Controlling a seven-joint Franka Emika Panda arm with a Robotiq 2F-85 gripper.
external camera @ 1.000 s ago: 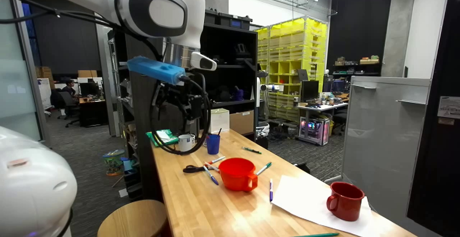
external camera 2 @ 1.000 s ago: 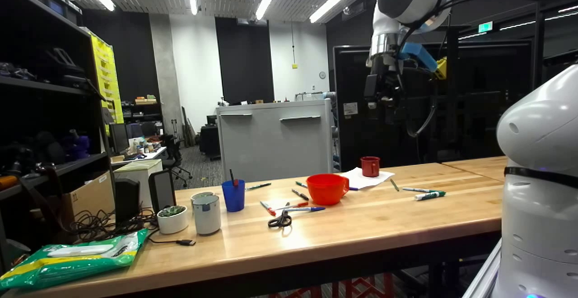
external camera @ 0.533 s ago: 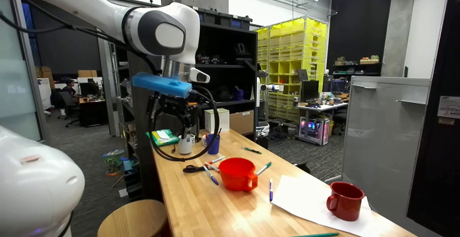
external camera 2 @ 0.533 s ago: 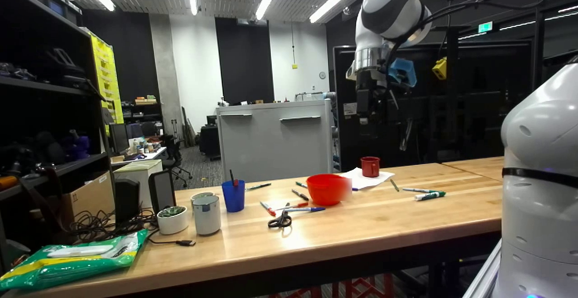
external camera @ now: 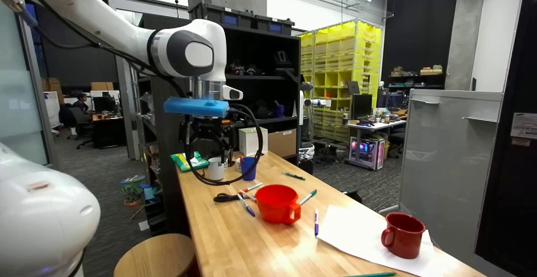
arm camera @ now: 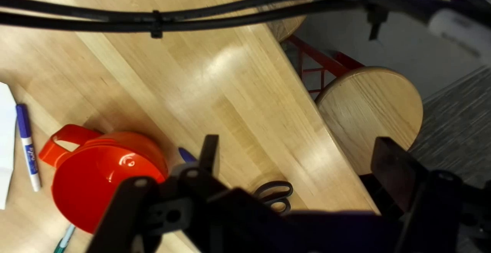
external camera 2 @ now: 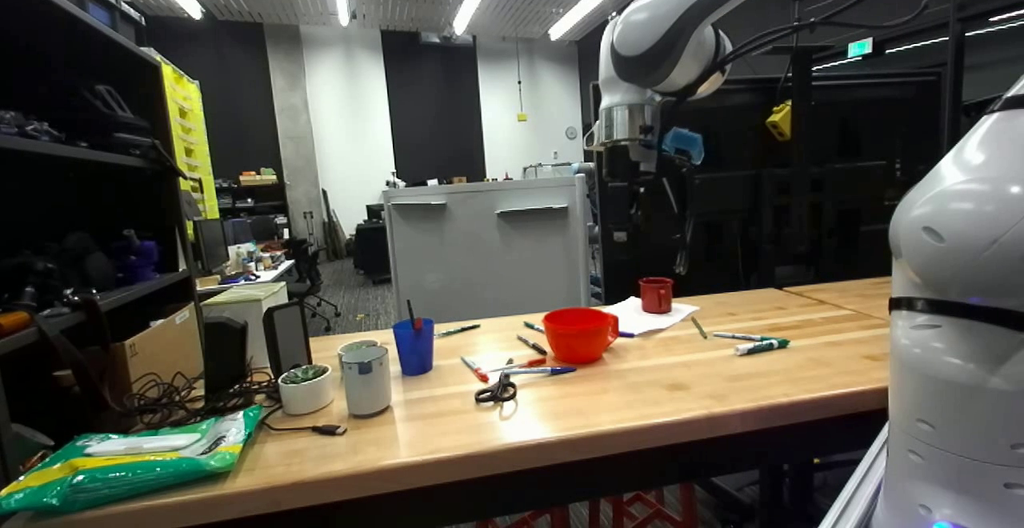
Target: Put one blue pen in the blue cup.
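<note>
The blue cup (external camera: 247, 165) stands upright on the table, behind the cable loop of my arm; it also shows in an exterior view (external camera 2: 413, 350). A dark pen and something red stick out of it. It is out of the wrist view. One blue pen (external camera: 246, 206) lies between the scissors and the red cup (external camera 2: 552, 370); in the wrist view only its blue end (arm camera: 187, 155) shows beside a finger. Another blue pen (external camera: 316, 223) lies by the white paper, and in the wrist view (arm camera: 28, 147). My gripper (arm camera: 299, 149) is open and empty, above the table (external camera: 207, 153) (external camera 2: 628, 236).
The wide red cup (external camera: 275, 205) stands between the two blue pens. Black scissors (external camera 2: 498, 390), red and green pens lie near it. A white cup (external camera 2: 367, 384) stands beside the blue cup. A red mug (external camera: 403, 236) sits on white paper (external camera: 348, 231). A stool (arm camera: 372, 111) stands past the table edge.
In an exterior view the arm and gripper have come down and moved left across the picture. The wrist has turned a little. The pens and cups have not moved.
</note>
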